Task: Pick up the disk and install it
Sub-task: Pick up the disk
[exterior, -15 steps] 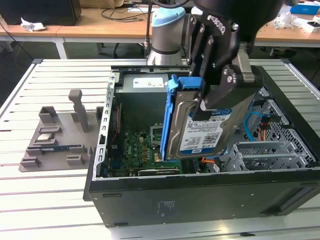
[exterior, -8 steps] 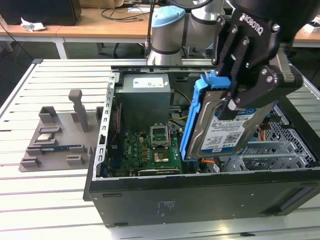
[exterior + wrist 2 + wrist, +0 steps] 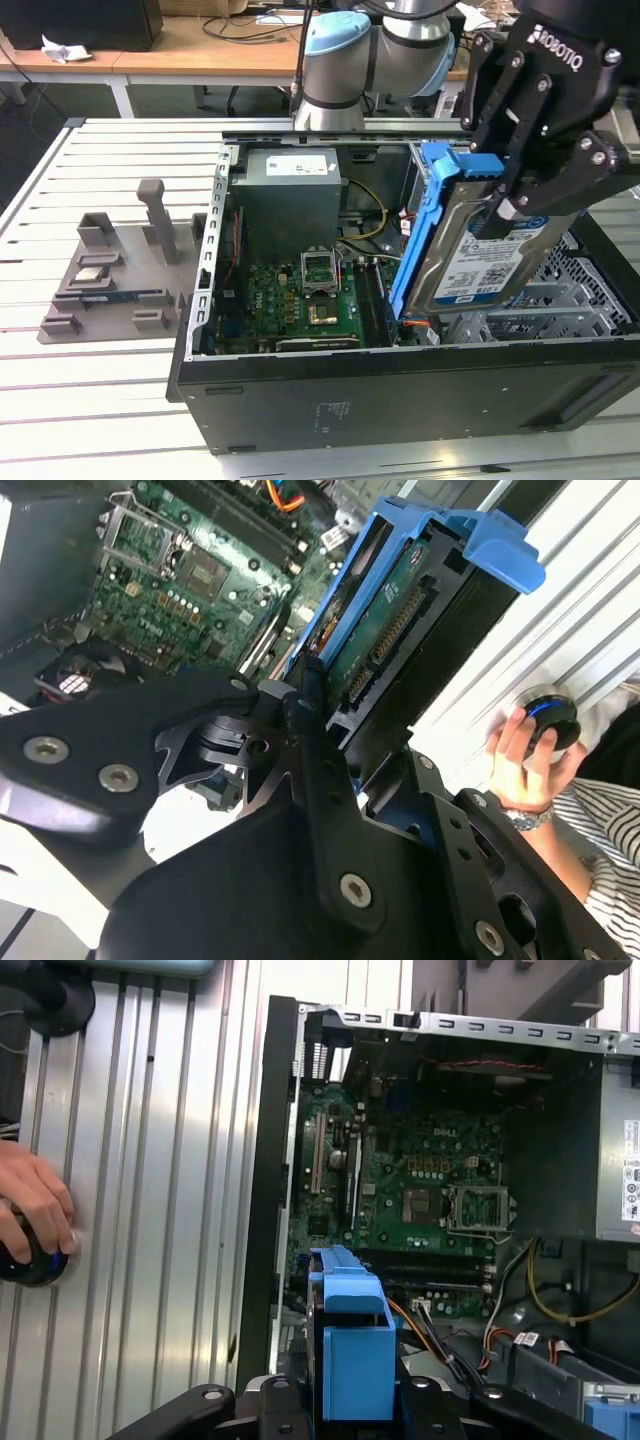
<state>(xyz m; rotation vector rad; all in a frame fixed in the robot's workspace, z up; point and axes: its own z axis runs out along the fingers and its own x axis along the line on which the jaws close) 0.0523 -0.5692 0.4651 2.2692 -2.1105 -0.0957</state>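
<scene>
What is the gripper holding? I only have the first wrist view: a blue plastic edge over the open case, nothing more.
Observer: The gripper is shut on the disk, a silver drive with a white-and-blue label in a blue carrier, seen in the exterior view.
Operator: How is it sitting?
Observer: It is steeply tilted and not lying flat. Its lower end is over the computer case, at the exterior view's right of the motherboard.
Operator: Which face is toward the fingers' far side?
Observer: In the second wrist view, the disk's green circuit board faces the camera.
Operator: Anything outside the case?
Observer: A grey tray of fixtures sits at the exterior view's left.
</scene>
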